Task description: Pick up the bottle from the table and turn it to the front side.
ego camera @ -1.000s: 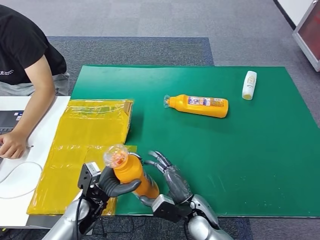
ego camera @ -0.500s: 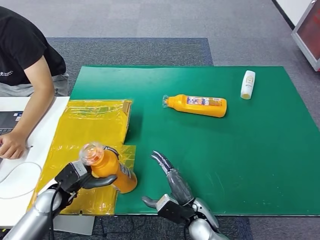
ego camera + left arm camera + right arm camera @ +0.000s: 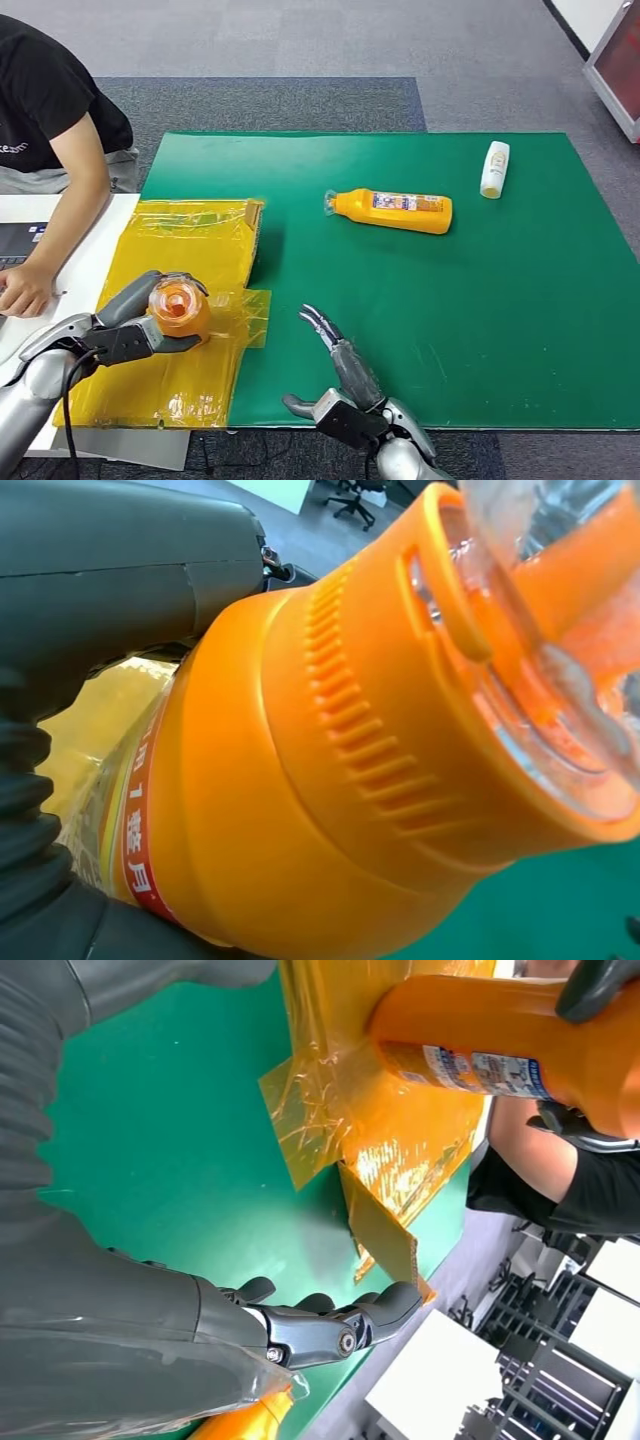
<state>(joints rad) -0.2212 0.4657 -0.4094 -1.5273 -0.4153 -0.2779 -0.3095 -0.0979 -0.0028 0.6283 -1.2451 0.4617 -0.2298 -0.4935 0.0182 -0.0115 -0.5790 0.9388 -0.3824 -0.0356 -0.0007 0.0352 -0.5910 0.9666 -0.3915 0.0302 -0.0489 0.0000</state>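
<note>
My left hand (image 3: 132, 325) grips an orange bottle (image 3: 179, 308) with a clear cap, held above the yellow plastic sheet (image 3: 177, 290) with its cap end turned toward my head camera. The left wrist view is close on that bottle (image 3: 324, 770), and the right wrist view shows its labelled body (image 3: 498, 1050) over the sheet. My right hand (image 3: 341, 372) hovers open and empty over the near edge of the green mat (image 3: 468, 310). A second orange bottle (image 3: 392, 211) lies on its side mid-mat.
A small white bottle (image 3: 494, 169) lies near the mat's far right. A person in a black shirt (image 3: 45, 90) leans over the white table (image 3: 30, 350) at the left, a hand (image 3: 24, 288) resting there. A cardboard edge (image 3: 256, 235) borders the yellow sheet.
My left hand has carried the bottle leftward away from the right hand, over the yellow sheet, and tipped it upright so the cap faces the camera. The right hand stayed low, empty.
</note>
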